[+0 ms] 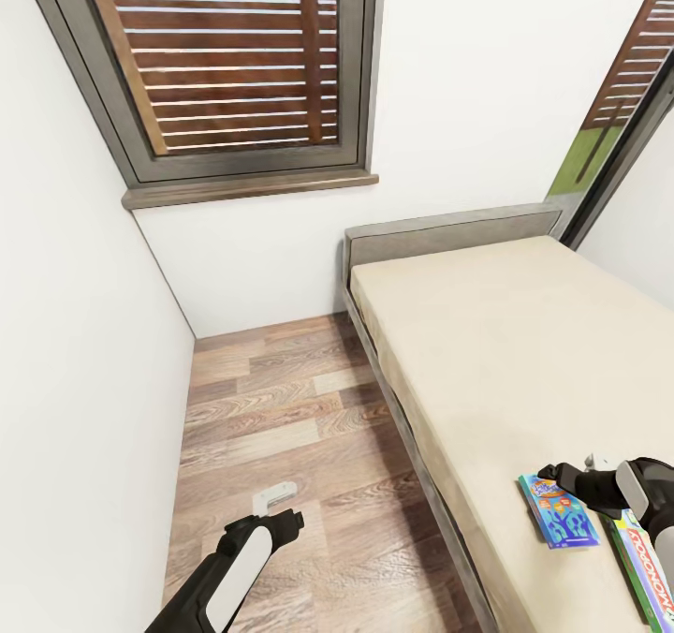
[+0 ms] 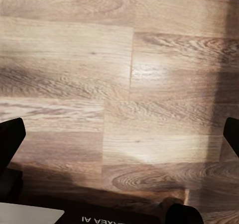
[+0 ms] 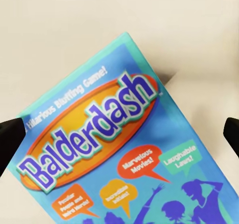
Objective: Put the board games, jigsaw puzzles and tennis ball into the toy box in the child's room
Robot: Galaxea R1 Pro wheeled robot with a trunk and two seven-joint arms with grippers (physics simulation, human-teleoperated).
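Right gripper [image 1: 554,473] is over the near end of the bed [image 1: 487,352], hovering above the blue board game [image 1: 559,511]. In the right wrist view both fingertips [image 3: 11,137] sit at the frame edges with the "Balderdash" box [image 3: 119,154] between them: jaws released, wide apart, nothing held. Whether they touch the box I can't tell.

Blue box lies flat on the mattress, face up. In the head view its long axis runs roughly along the bed's length, slightly skewed; one short end points toward the headboard [image 1: 449,230], the other toward the robot. In the wrist view the title reads diagonally across the lid, and the box corner nearest the bare mattress is clear of the fingers.

Second board game, the green-white-red box [image 1: 644,558], lies flat just beside the blue one, on the side toward the bed's far edge. Partly hidden by the right arm and cut by the frame edge. Its long axis also runs roughly lengthwise on the bed. Small gap or contact between the two boxes: can't tell.

Left gripper [image 1: 278,504] hangs over the wood floor [image 1: 281,399] beside the bed, well apart from both boxes. Left wrist view shows its dark fingertips [image 2: 11,137] at the frame edges with bare planks between: jaws released, empty.

Window [image 1: 225,62] with slatted blind on the far wall.
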